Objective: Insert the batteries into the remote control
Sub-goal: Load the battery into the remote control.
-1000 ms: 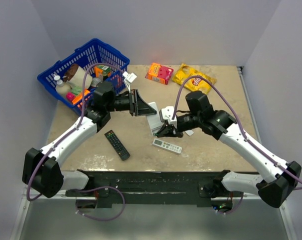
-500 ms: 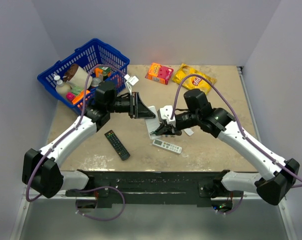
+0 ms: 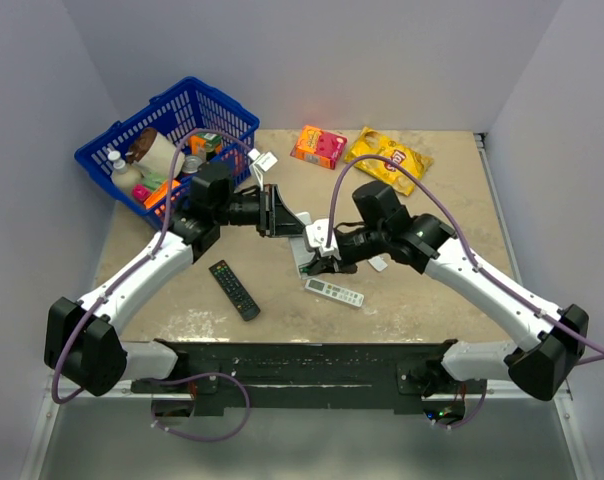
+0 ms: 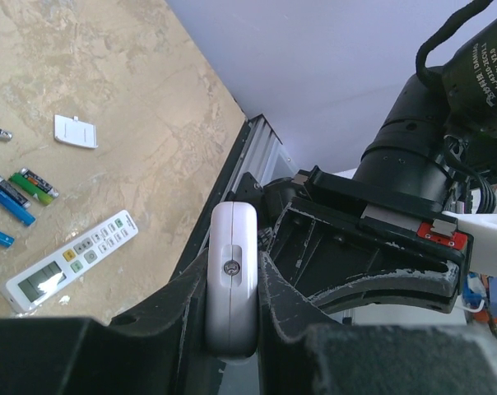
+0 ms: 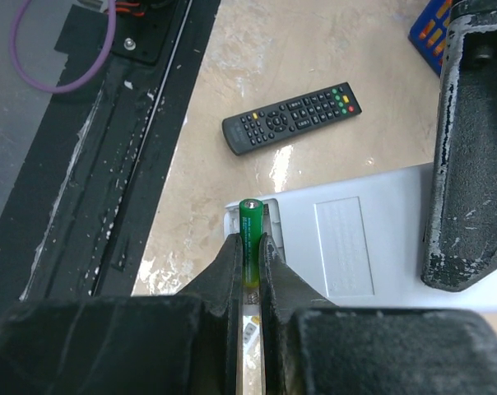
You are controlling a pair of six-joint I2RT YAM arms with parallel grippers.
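Left gripper (image 3: 272, 212) is clamped on the white remote control (image 4: 232, 276), whose plain back faces the right gripper (image 5: 248, 265). That gripper pinches a green battery (image 5: 249, 224) at the remote control's end. A black remote (image 5: 291, 118) lies beyond its fingertips.

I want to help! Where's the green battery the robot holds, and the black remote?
green battery (image 5: 249, 224), right wrist view, upper side.
black remote (image 5: 291, 118), right wrist view, middle buttons.

Lighting even, diffuse, from above; shadows soft. Glossy beige marbled tabletop (image 5: 257, 49) carries one white glare patch just ahead of the right claw (image 5: 248, 245). Wrist views: near black fingers (image 4: 150, 354) blurred (lower edge of both), far field sharp.
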